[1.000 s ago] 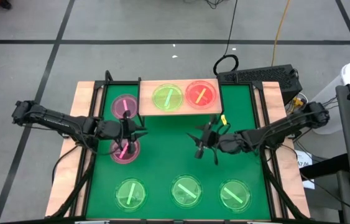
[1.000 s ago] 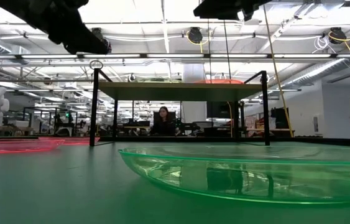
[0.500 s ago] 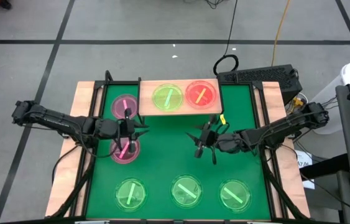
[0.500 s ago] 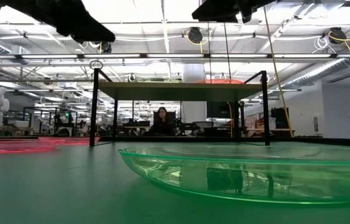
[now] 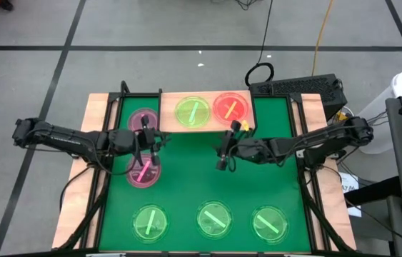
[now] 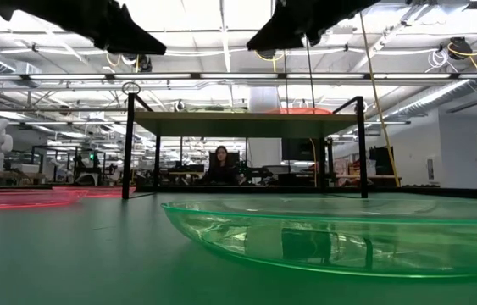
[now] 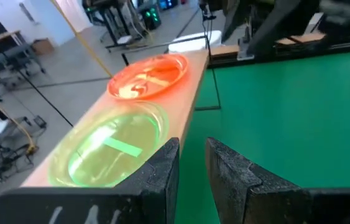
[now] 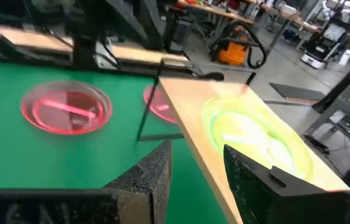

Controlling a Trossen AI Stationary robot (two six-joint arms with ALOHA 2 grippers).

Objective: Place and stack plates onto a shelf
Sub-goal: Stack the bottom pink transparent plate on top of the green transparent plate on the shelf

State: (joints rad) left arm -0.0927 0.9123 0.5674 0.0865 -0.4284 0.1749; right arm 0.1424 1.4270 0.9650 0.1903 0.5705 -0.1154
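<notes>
The shelf (image 5: 204,114) stands at the mat's far edge with a green plate (image 5: 193,112) and an orange plate (image 5: 230,108) lying flat on its board. One pink plate (image 5: 143,120) lies on the mat by the shelf's left end, another (image 5: 142,171) nearer. Three green plates (image 5: 215,218) lie along the near edge. My left gripper (image 5: 156,148) hovers open above the nearer pink plate, pointing at the shelf (image 7: 181,118). My right gripper (image 5: 222,155) hovers open just in front of the shelf's right half, with nothing between its fingers (image 8: 249,177).
The green mat (image 5: 201,178) has free room in its middle between the two grippers. The shelf's thin black legs (image 6: 128,144) stand on the mat. A green plate (image 6: 340,237) fills the low view's foreground. A black cable and a keyboard (image 5: 297,87) lie beyond the far right corner.
My right gripper has gone toward the far edge and a little left, closer to the shelf's front. My left gripper has rolled about its own line and risen slightly above the nearer pink plate. No plate has moved.
</notes>
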